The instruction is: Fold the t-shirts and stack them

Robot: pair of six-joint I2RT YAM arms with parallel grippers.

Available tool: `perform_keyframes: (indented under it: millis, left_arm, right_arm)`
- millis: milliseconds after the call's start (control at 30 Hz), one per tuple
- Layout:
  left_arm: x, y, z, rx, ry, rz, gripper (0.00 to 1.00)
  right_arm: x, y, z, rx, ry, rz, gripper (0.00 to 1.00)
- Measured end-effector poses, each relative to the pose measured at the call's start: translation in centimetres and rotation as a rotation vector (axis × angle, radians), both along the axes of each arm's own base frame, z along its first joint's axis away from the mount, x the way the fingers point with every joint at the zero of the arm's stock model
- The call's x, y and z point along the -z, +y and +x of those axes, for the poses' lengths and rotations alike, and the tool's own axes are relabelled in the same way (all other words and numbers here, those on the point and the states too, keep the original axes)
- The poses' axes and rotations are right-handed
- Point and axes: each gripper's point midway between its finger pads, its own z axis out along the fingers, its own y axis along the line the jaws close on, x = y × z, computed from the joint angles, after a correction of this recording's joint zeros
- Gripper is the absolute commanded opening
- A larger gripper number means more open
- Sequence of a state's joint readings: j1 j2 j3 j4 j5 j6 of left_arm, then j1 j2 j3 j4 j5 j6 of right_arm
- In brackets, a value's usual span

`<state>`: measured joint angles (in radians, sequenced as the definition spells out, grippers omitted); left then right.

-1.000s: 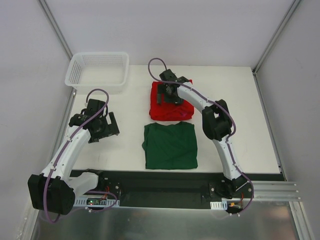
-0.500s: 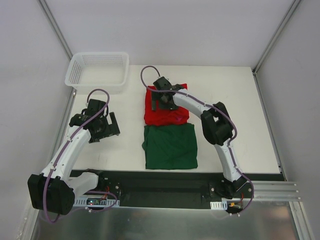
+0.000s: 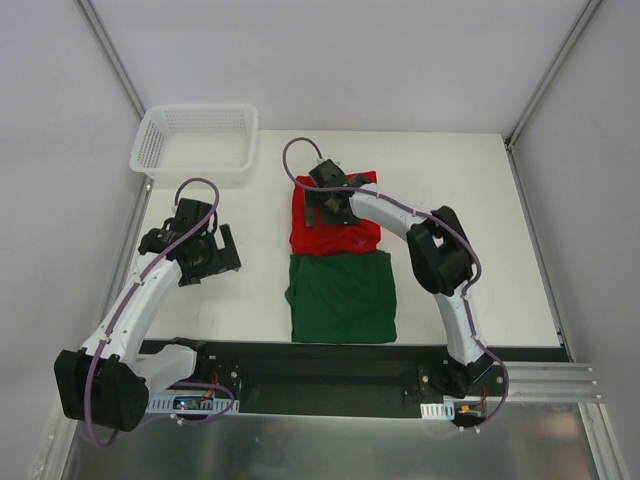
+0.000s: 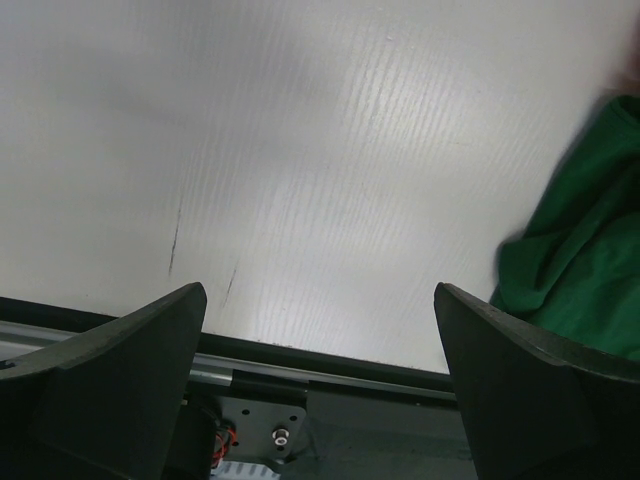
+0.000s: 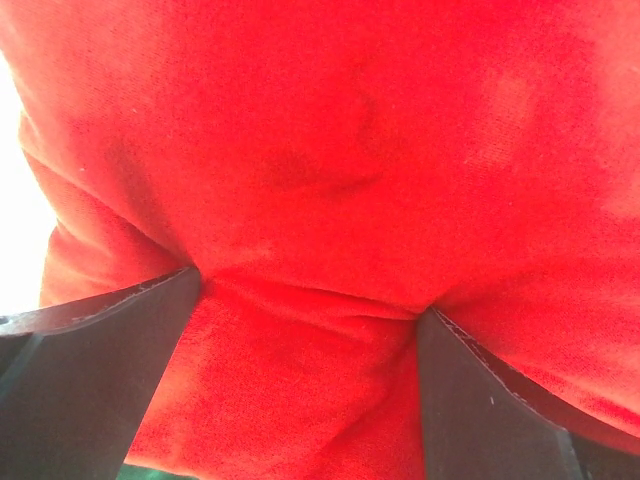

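Note:
The red t-shirt (image 3: 347, 238) lies folded at the table's middle back, its near edge against the far edge of the folded dark green t-shirt (image 3: 340, 297). My right gripper (image 3: 328, 203) is on top of the red one, open. In the right wrist view its spread fingers (image 5: 110, 350) press down into the red cloth (image 5: 320, 150), which bulges between them at the right gripper (image 5: 305, 295). My left gripper (image 3: 226, 250) hovers open over bare table, left of the green shirt. In the left wrist view the left gripper (image 4: 318, 300) holds nothing, and the green shirt (image 4: 585, 255) shows at the right edge.
A white mesh basket (image 3: 193, 170) stands at the back left corner. The black rail (image 3: 330, 365) with the arm bases runs along the near table edge. White walls close in the left and right sides.
My right gripper has slid left and nearer with the red shirt under it, so the shirt now meets the green one. The left arm has not moved.

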<state>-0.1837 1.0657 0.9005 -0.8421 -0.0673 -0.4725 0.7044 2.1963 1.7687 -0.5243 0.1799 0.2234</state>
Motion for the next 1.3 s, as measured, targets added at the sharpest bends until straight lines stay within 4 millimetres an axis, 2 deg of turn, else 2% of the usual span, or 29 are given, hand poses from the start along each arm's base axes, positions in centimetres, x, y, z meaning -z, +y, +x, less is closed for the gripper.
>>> perform_keyframes:
  millis: [400, 1300]
  left_arm:
    - [-0.1, -0.3, 0.0, -0.003, -0.003, -0.011, 0.99]
    - [-0.1, -1.0, -0.2, 0.023, -0.004, -0.014, 0.99]
  right_arm:
    - [0.2, -0.8, -2.0, -0.013, 0.004, -0.021, 0.96]
    - [0.6, 0.0, -4.7, -0.033, -0.025, -0.080, 0.96]
